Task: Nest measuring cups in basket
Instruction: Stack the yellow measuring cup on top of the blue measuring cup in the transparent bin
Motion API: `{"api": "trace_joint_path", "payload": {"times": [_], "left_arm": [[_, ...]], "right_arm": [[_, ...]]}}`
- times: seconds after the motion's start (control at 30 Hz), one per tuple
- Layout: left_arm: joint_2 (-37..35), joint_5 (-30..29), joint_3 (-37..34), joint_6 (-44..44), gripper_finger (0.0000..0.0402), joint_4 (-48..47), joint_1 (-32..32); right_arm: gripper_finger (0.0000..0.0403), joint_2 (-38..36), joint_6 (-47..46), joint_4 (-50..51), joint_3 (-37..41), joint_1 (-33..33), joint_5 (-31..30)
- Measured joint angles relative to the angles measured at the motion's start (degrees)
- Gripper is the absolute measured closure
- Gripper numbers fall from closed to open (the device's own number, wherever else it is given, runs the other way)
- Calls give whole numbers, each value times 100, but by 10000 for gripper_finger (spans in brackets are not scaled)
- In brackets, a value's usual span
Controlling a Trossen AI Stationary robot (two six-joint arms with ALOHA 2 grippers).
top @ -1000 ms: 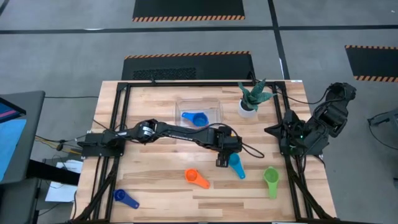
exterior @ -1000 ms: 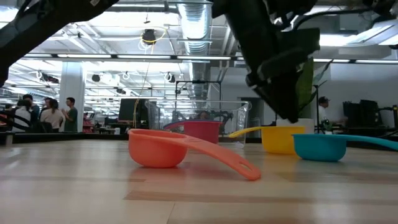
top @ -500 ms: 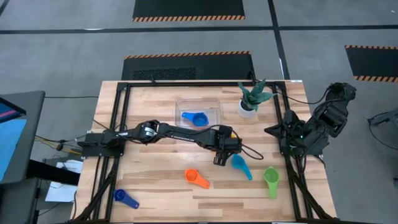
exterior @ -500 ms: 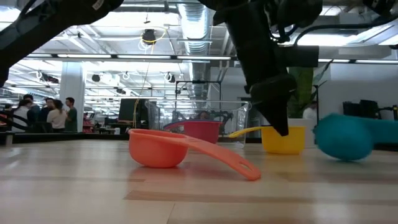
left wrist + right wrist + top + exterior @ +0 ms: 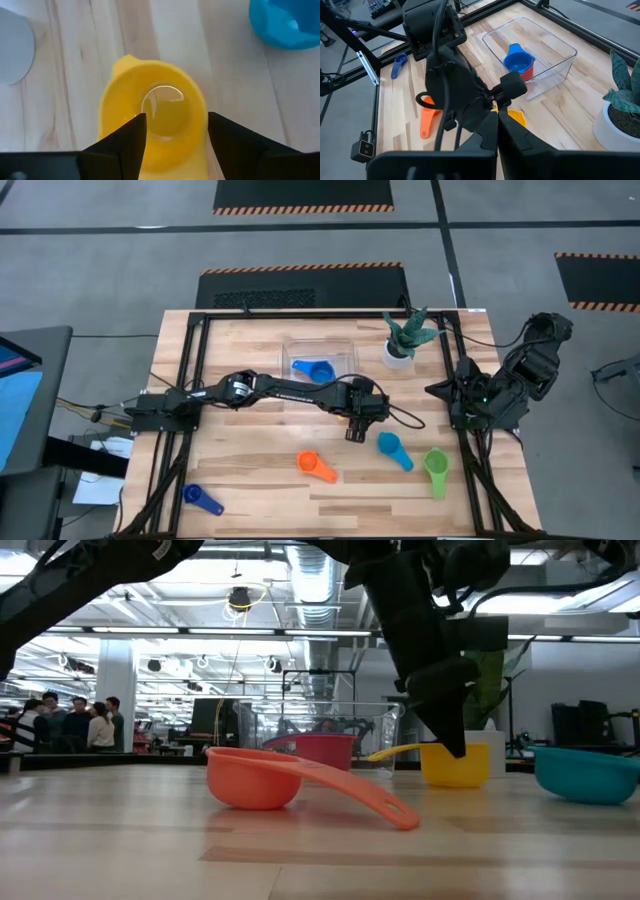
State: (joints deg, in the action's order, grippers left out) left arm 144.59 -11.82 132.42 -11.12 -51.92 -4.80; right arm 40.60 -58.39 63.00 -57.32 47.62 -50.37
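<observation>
high view: the left arm stretches across the table (image 5: 250, 500), its left gripper (image 5: 355, 427) poised just in front of the basket (image 5: 345, 350), which holds a blue cup (image 5: 313, 371). the orange cup (image 5: 315, 466), teal cup (image 5: 392, 449), green cup (image 5: 436, 469) and dark blue cup (image 5: 201, 499) lie scattered on the wood, apparently awaiting collection. the right arm waits folded at the table's right edge, beside a potted plant (image 5: 408, 338).

low view: the dark fingers reach down next to the yellow cup (image 5: 452, 762); a red cup (image 5: 322, 751) sits inside the clear tub.

left wrist view: the fingers (image 5: 125, 142) stand half open on either side of the yellow cup's right rim, holding nothing, seemingly lined up for a grasp.

right wrist view: the right gripper (image 5: 497, 127) has its fingers pressed together, empty, aimed toward the working arm.
</observation>
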Motion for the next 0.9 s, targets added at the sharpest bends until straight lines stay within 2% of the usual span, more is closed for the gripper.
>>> {"api": "trace_joint_path", "payload": {"times": [0.13, 0.37, 0.5, 0.63, 0.9], "left_arm": [[-2, 396, -2, 73, 210, 3, -10], [-11, 400, -70, 79, 211, 94, -38], [-11, 171, -70, 79, 211, 281, 6], [-13, 456, -70, 108, 211, 278, 58], [-13, 531, -70, 98, 211, 229, 42]], "right_arm": [[381, 0, -2, 0, 0, 0, 0], [374, 0, 20, 0, 0, 0, -2], [377, 0, 22, -2, 0, 0, -2], [381, 0, 20, -3, 0, 0, 2], [376, 0, -2, -7, 0, -2, 74]]}}
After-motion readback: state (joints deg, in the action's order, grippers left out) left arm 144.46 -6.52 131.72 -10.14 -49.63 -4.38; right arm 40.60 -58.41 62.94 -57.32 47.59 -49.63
